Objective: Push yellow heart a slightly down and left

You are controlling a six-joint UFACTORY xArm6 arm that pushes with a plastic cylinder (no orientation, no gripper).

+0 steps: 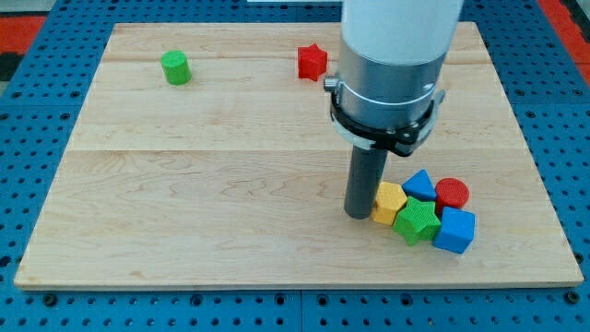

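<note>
A pale wooden desk [230,184], its planks showing fine grain and two faint seams running across, is lying on a blue perforated base, while a smooth white-and-grey arm housing with a black collar is coming down from the view's top and ending in a dark matte rod. My tip [358,215] is resting on the desk just at the view's left of the yellow heart [389,202], touching it or very nearly so; the rod carries no fingers, so there is nothing to report as wide, narrow or holding. The yellow heart, a chunky block with faceted edges, is sitting in the lower right part of the desk at the left end of a tight cluster; which way its point is facing and how its long axis is running cannot be told. Pressing against it are a green star [417,220] at its lower right and a blue triangular block [420,183] at its upper right, with a red cylinder [452,194] and a blue cube [454,230] beyond them. A green cylinder [175,67] and a red star [312,62] are standing well apart near the desk's top edge. Bare wood is stretching to the left and lower left of the heart, and the bottom edge is lying near the cluster.
</note>
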